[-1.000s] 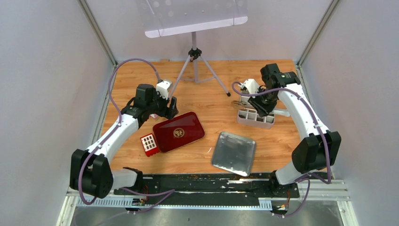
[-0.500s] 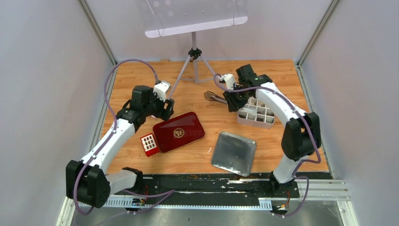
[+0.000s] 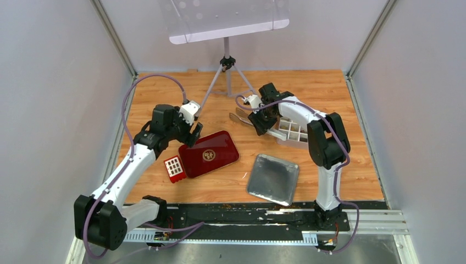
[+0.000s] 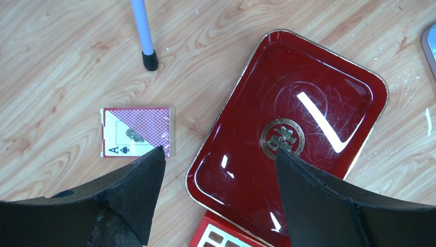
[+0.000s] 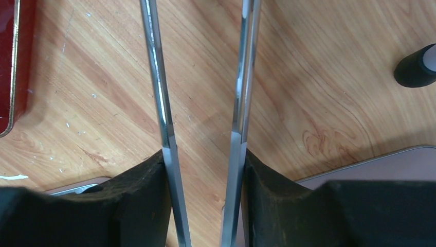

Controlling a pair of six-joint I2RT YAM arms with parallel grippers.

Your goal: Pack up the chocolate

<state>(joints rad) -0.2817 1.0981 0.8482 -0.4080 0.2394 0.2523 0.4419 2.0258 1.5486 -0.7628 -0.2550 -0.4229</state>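
Observation:
No chocolate shows in any view. My left gripper is open and empty, hovering over the left rim of the red lacquer tray; in the left wrist view the gripper spans that tray's rim. My right gripper is partly open around metal tongs that point left over bare wood. In the right wrist view the gripper presses both steel tong arms, which stay apart. A white divider insert lies just right of the right gripper.
A small red box with a white grid touches the red tray's near-left corner. A playing card lies left of the tray. A silver tin sits at front centre. A tripod stands at the back.
My right gripper has swung left off the white divider insert, carrying the tongs out over the wood. My left gripper has shifted slightly towards the red tray.

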